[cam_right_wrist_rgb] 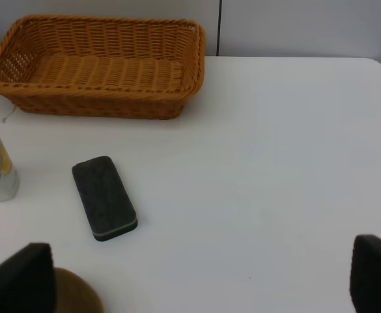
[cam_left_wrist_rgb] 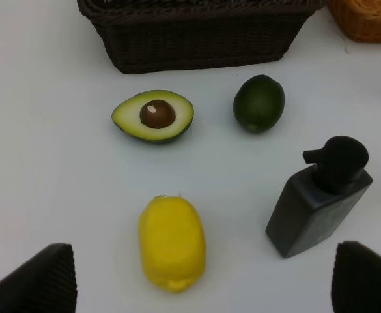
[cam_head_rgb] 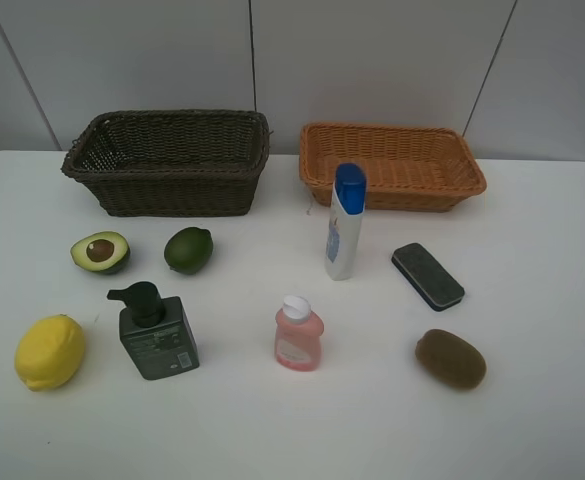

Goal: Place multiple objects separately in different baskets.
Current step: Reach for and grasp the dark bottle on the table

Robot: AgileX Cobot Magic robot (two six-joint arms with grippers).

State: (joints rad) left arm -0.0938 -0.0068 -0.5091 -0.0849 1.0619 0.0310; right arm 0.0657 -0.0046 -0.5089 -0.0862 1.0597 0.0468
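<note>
White table (cam_head_rgb: pixel 532 420) in front of a pale panelled wall carries everything.

Dark brown basket (cam_head_rgb: pixel 172 190): woven wicker, rectangular, deep, at the back on the left, nothing seen inside. Light orange-tan basket (cam_head_rgb: pixel 402 197): same weave, shallower, at the back on the right, beside the first w/ a gap btwn them.

White blue-capped bottle (cam_head_rgb: pixel 345 225) stands upright in front of the tan basket, near its left end. Dark green pump bottle (cam_head_rgb: pixel 157 335): squarish body, black pump head, label facing up and front, standing front-left. Dark flat eraser block (cam_head_rgb: pixel 427 276) lies flat, angled, right of the white bottle. Yellow lemon (cam_head_rgb: pixel 50 351) sits far front-left, just beside the pump bottle. Brown kiwi (cam_head_rgb: pixel 450 358) lies front-right, nearer the front than the eraser. Pink bottle (cam_head_rgb: pixel 298 335), white cap, stands upright front-centre. Halved avocado (cam_head_rgb: pixel 100 251) lies cut face up, pit showing, in front of the dark basket; green lime (cam_head_rgb: pixel 188 249) sits just right of it, apart.

Left gripper (cam_left_wrist_rgb: pixel 203 287) hangs over the table's left side, angled down twd the fruit; jaws spread wide, holding nothing, lemon showing btwn the dark ribbed pads (cam_left_wrist_rgb: pixel 40 280).

Right gripper (cam_right_wrist_rgb: pixel 197 280) hangs over the right side facing the tan basket; jaws wide apart, nothing held, kiwi's edge beside one pad; contact unclear.
</note>
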